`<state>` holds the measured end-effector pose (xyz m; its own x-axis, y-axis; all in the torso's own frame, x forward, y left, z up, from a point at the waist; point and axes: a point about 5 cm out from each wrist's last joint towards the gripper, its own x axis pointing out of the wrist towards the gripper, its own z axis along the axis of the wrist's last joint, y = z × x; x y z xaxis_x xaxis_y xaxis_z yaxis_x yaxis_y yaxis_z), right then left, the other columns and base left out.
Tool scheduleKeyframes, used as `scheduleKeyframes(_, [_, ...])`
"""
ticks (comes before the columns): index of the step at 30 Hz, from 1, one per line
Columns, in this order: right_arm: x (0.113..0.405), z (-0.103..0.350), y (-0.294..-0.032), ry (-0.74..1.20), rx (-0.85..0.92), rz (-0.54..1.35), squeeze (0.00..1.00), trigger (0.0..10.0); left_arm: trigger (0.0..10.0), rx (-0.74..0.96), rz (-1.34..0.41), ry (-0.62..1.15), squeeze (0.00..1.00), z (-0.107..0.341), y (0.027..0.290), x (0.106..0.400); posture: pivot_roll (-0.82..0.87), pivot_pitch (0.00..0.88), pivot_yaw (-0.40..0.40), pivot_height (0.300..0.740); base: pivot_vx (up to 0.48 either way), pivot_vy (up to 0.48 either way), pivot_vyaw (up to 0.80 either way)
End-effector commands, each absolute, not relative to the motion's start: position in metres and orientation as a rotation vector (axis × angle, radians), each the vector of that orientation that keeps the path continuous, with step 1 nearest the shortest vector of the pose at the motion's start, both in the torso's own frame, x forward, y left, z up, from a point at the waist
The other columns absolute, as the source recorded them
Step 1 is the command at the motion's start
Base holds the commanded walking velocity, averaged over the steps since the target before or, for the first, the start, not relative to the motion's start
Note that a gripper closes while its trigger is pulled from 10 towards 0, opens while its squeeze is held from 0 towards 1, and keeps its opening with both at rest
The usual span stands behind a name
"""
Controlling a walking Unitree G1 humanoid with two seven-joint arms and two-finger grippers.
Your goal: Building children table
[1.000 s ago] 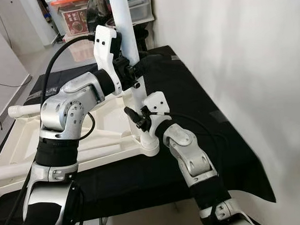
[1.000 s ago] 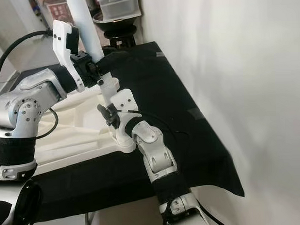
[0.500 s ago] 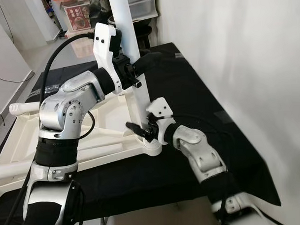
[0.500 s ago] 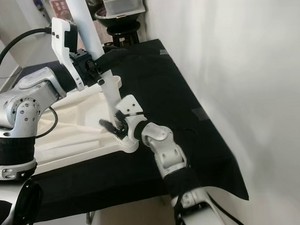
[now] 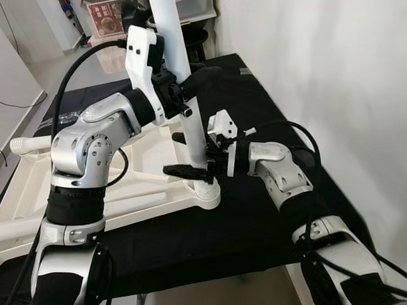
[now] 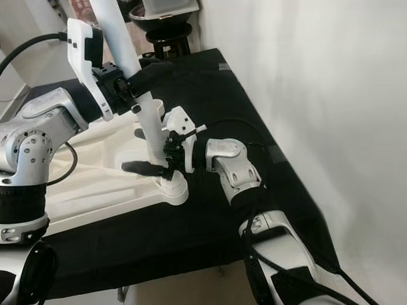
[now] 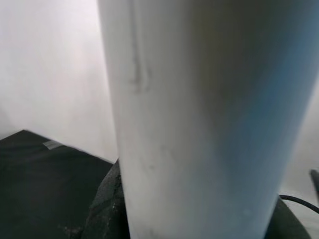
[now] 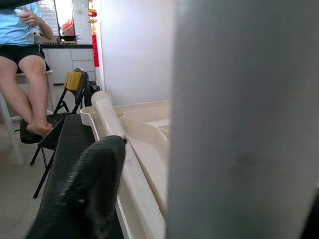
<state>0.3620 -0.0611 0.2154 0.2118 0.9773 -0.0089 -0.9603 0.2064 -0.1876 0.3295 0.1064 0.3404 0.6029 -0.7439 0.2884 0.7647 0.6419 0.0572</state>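
Your right gripper (image 5: 191, 170), fingers spread open around the foot of the long white plastic table leg (image 5: 188, 106), sits just above the round corner socket (image 5: 207, 191) of the upturned white tabletop (image 5: 91, 190); the leg's axis runs toward 12 o'clock, your left gripper (image 5: 188, 86) clamping it higher.

White table leg (image 5: 170, 33) cut off at top edge, blurred close in left wrist view

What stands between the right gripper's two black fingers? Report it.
The white table leg, low down just above its corner socket on the upturned tabletop. The right gripper straddles it, best seen in the left eye view.
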Motion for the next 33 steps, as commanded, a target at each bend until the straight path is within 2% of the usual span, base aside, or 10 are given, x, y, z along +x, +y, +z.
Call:
scheduleKeyframes(1, [0.349,0.206,-0.035,-0.108,-0.17,1.557,0.0,0.0,0.0,-0.076,-0.866,-0.254,0.0,0.332,0.105,0.333,-0.03,0.064,0.094,0.74,0.0,0.0,0.0])
scheduleKeyframes(15, [0.355,0.198,-0.05,-0.112,-0.176,1.498,0.0,0.0,0.0,-0.073,-0.881,-0.252,0.0,0.331,0.102,0.333,-0.05,0.066,0.106,0.74,0.0,0.0,0.0])
scheduleKeyframes(16, [0.355,0.195,-0.053,-0.114,-0.179,1.472,0.0,0.0,2.2,-0.072,-0.881,-0.262,0.15,0.331,0.102,0.333,-0.05,0.069,0.104,0.74,0.0,0.0,0.0])
scheduleKeyframes(17, [0.355,0.195,-0.053,-0.114,-0.179,1.472,0.0,0.0,2.2,-0.072,-0.881,-0.262,0.15,0.331,0.102,0.333,-0.05,0.069,0.104,0.74,0.0,0.0,0.0])
scheduleKeyframes(18, [0.355,0.193,-0.055,-0.119,-0.186,1.455,0.0,0.0,5.3,-0.068,-0.889,-0.269,1.0,0.332,0.101,0.331,-0.06,0.07,0.103,0.74,0.0,0.0,0.0])
scheduleKeyframes(20, [0.355,0.193,-0.055,-0.119,-0.186,1.455,0.0,0.0,5.3,-0.068,-0.889,-0.269,1.0,0.332,0.101,0.331,-0.06,0.07,0.103,0.74,0.0,0.0,0.0])
scheduleKeyframes(21, [0.356,0.187,-0.058,-0.099,-0.21,1.389,0.0,0.0,10.0,-0.076,-0.903,-0.276,1.0,0.332,0.1,0.328,-0.05,0.077,0.09,0.74,0.0,0.0,0.0])
scheduleKeyframes(22, [0.356,0.187,-0.058,-0.099,-0.21,1.389,0.0,0.0,10.0,-0.076,-0.903,-0.276,1.0,0.332,0.1,0.328,-0.05,0.077,0.09,0.74,0.0,0.0,0.0])
scheduleKeyframes(24, [0.34,0.14,-0.043,0.1,-0.143,0.772,0.0,0.0,10.0,-0.092,-0.877,-0.266,1.0,0.331,0.102,0.329,-0.04,0.088,0.077,0.74,0.0,0.0,0.0])
scheduleKeyframes(33, [0.338,0.142,-0.035,0.038,-0.184,0.632,0.0,0.0,10.0,-0.101,-0.843,-0.244,1.0,0.327,0.101,0.336,-0.06,0.07,0.091,0.74,0.0,0.0,0.0])
